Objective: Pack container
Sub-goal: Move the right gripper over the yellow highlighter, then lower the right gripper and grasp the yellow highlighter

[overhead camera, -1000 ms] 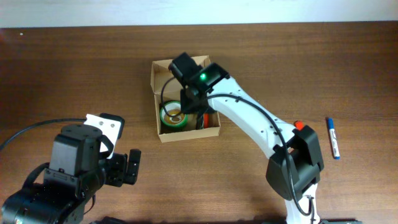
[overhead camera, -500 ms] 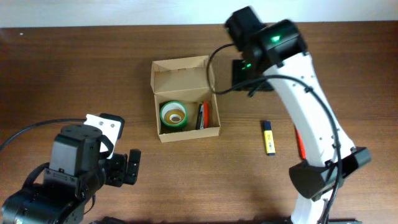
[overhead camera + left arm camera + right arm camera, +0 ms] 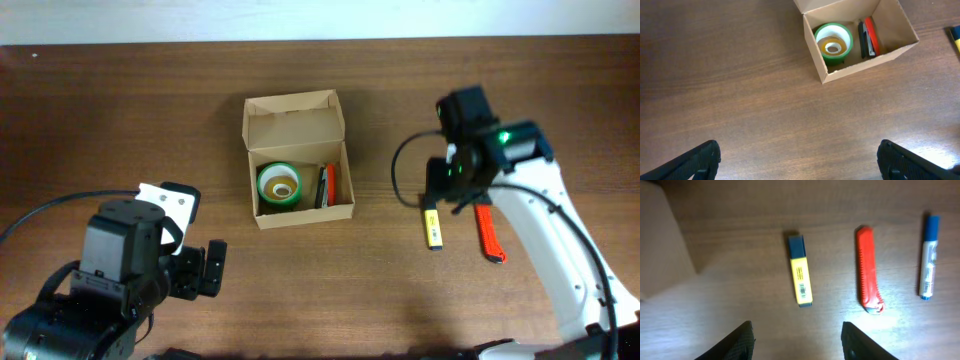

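— While the right gripper (image 3: 802, 342) hangs over the table (image 3: 120, 100), how are its fingers set?
— Partly open, with nothing between them. Beneath it lie a yellow highlighter (image 3: 800, 270) with a dark blue cap, a ribbed red plastic cutter (image 3: 869, 270) and a blue-and-white marker (image 3: 927, 257), side by side on dark wood grain.
— And the left gripper (image 3: 800, 165)?
— Its fingers are apart too, and empty, at the near left.
— Where's the container (image 3: 293, 125)?
— Mid-table, well apart from both grippers. It is plain brown cardboard, rectangular, mouth upward. Its long axis runs left to right, slightly skewed, and the flap lid stands open on the far side. Inside are a round green tape roll (image 3: 279, 184) at the left and slim red and black pieces (image 3: 327, 186) by the right wall.
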You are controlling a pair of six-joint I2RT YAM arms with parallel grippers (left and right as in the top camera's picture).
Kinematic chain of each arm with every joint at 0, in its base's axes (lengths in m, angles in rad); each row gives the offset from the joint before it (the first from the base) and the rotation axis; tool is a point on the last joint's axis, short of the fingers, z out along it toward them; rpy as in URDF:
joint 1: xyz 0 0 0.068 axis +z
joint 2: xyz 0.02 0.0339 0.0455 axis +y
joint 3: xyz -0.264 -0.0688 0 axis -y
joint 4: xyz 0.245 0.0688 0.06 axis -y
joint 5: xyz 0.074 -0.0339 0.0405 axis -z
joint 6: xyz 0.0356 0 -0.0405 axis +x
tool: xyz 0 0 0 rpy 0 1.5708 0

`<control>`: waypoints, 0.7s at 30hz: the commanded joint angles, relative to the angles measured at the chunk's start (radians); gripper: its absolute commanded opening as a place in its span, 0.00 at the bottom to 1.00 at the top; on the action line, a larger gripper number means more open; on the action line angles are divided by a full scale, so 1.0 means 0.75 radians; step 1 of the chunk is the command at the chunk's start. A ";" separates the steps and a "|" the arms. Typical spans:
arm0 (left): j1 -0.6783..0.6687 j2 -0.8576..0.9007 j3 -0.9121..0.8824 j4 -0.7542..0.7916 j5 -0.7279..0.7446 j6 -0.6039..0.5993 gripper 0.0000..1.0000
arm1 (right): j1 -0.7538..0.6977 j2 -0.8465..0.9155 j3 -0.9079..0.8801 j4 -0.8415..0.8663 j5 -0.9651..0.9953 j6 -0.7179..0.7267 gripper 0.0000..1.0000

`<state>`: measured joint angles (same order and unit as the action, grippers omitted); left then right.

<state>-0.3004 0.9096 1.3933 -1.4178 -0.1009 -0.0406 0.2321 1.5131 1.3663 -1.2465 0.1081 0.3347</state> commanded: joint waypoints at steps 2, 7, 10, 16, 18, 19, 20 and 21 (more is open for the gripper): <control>0.003 -0.002 0.005 -0.001 0.014 0.025 1.00 | -0.006 -0.025 -0.202 0.130 -0.019 -0.026 0.56; 0.003 -0.002 0.005 -0.001 0.014 0.025 1.00 | -0.006 -0.024 -0.384 0.367 -0.018 -0.093 0.57; 0.003 -0.002 0.005 -0.001 0.014 0.025 1.00 | -0.007 0.000 -0.455 0.485 0.002 -0.093 0.60; 0.003 -0.002 0.005 -0.001 0.014 0.025 1.00 | -0.007 0.174 -0.468 0.532 0.002 -0.093 0.60; 0.003 -0.002 0.005 -0.001 0.014 0.025 1.00 | -0.007 0.232 -0.468 0.547 0.002 -0.093 0.60; 0.003 -0.002 0.005 -0.001 0.014 0.025 1.00 | -0.007 0.261 -0.468 0.555 0.002 -0.093 0.59; 0.003 -0.002 0.005 -0.001 0.014 0.025 1.00 | -0.007 0.286 -0.468 0.562 0.002 -0.093 0.59; 0.003 -0.002 0.005 -0.001 0.014 0.025 1.00 | -0.007 0.308 -0.468 0.568 0.002 -0.093 0.59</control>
<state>-0.3004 0.9096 1.3933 -1.4178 -0.1009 -0.0406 0.2314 1.7134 1.0275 -0.8272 0.1001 0.2714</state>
